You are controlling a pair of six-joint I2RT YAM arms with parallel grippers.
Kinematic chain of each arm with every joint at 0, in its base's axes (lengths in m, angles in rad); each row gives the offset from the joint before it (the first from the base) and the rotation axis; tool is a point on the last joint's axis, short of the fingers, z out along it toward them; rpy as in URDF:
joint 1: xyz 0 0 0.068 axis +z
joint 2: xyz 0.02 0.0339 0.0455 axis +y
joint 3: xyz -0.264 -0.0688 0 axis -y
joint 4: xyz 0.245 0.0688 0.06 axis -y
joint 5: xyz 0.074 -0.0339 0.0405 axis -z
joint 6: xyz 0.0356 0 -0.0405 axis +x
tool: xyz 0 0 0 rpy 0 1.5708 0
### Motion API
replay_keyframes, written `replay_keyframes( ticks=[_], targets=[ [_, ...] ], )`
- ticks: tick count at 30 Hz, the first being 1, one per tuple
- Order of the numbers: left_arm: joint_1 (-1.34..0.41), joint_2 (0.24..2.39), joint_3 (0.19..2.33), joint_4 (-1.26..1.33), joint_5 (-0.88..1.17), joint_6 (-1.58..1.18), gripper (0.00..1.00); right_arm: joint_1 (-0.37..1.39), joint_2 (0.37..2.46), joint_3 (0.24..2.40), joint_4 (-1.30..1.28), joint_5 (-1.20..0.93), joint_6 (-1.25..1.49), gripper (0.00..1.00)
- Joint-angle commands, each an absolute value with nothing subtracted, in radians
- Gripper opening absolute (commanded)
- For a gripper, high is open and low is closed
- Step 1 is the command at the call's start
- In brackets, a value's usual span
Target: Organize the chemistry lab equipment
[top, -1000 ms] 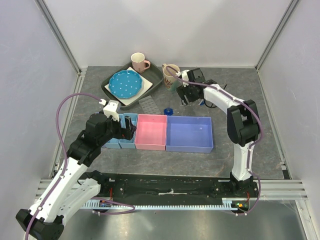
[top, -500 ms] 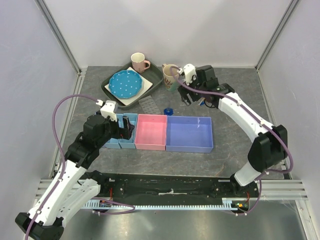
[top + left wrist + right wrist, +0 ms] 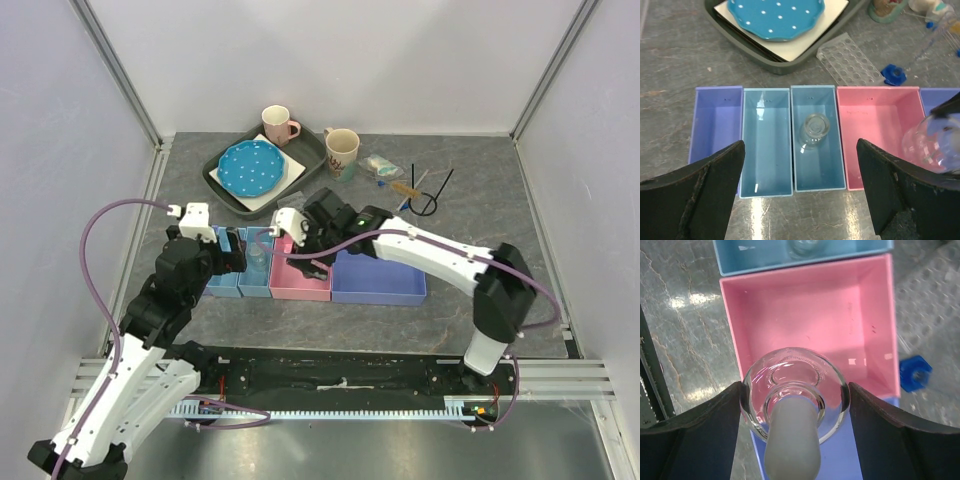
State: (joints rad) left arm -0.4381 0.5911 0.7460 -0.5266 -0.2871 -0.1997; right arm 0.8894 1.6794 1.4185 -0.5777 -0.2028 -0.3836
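Here, round clear glass flask (image 3: 790, 372)

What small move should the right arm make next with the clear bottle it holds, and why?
Probably shift left a little, to the light blue bin, then lower. The right gripper grips a clear bottle over the edge of the empty pink bin, while a similar small bottle already lies in that blue bin.

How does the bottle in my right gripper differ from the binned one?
The held bottle is clamped in the right gripper over the pink bin's edge; the binned bottle lies loose in the light-blue bin. The held bottle has a white neck; the binned bottle looks clear throughout. Both have clear bodies.
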Motion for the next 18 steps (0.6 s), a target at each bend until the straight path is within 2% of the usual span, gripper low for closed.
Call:
replay_keyframes(
  ticks=[1, 18],
  targets=[
    [-0.437, 0.552, 0.744, -0.509, -0.405, -0.213, 0.99, 0.923, 1.798, 1.546, -0.575, -0.183, -0.403, 0.46],
    [-0.437, 0.497, 0.738, -0.506, -0.428, -0.222, 1.0, 0.93, 2.048, 1.706, -0.629, -0.138, -0.388, 0.51]
  ],
)
